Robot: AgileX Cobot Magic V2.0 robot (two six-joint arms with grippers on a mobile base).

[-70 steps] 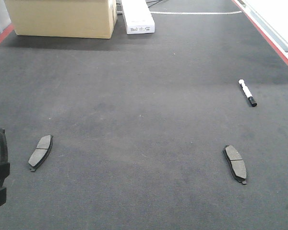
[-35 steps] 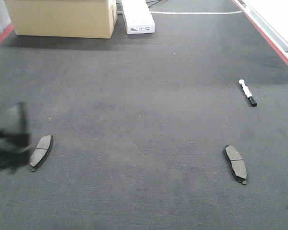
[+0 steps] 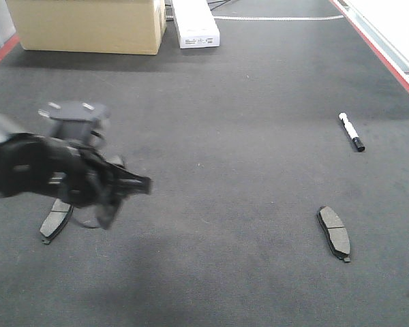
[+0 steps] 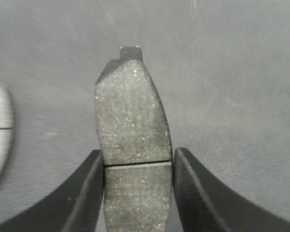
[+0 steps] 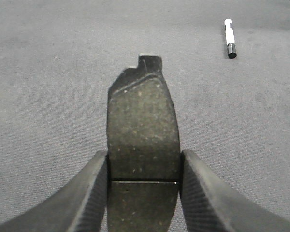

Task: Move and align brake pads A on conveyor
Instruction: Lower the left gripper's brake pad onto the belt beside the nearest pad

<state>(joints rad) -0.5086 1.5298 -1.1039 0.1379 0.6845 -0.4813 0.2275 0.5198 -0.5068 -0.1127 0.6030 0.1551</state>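
1. L gripper [image 4: 137, 193] clamped on brake pad [image 4: 133, 145], above conveyor [image 3: 225, 170], near lying pad [image 3: 56, 221].
2. R gripper [image 5: 144, 193] clamped on another pad [image 5: 142, 140].
3. Keep level, set parallel to lying pads.

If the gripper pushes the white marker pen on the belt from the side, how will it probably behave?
The marker pen looks round and slim, so it would probably roll rather than slide. The rough conveyor may slow it soon. It looks rigid and light, so it should not bend. It lies alone, apart from the nearest brake pad.
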